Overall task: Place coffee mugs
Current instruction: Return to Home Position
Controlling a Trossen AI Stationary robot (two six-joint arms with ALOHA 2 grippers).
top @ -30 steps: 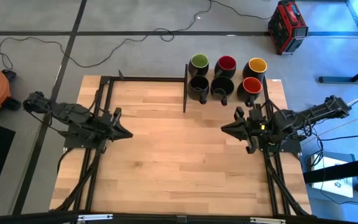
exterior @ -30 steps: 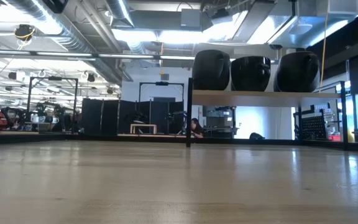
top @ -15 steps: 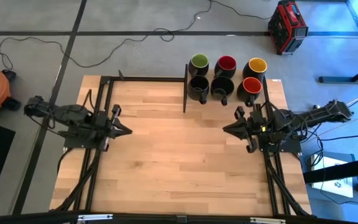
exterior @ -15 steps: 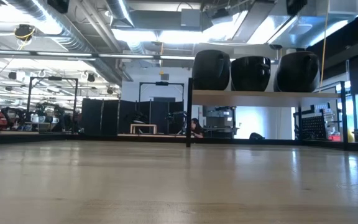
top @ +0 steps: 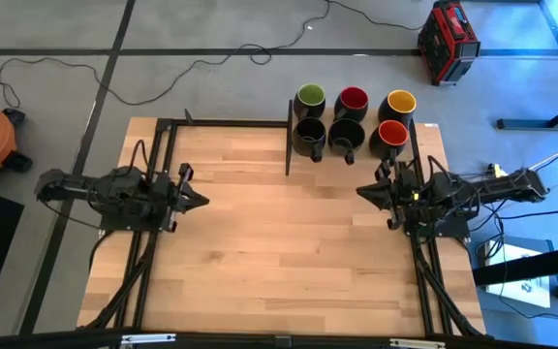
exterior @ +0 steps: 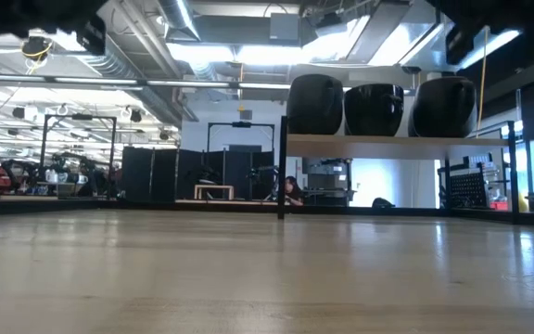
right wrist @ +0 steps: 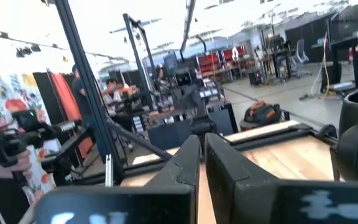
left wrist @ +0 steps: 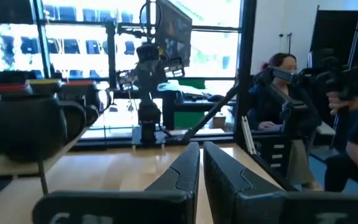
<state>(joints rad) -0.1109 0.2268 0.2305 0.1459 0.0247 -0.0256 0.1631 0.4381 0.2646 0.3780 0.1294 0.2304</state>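
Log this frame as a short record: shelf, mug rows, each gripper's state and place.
shelf: far right of table, holds two rows of three
back row: green mug, red mug, yellow mug
front row: black mug, second black mug, orange-red mug
left gripper: empty, shut, over table's left side
right gripper: empty, shut, over table's right side

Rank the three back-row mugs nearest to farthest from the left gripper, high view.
From the left gripper:
1. Green mug, left end of the back row.
2. Red mug, middle of the back row.
3. Yellow mug, right end of the back row.
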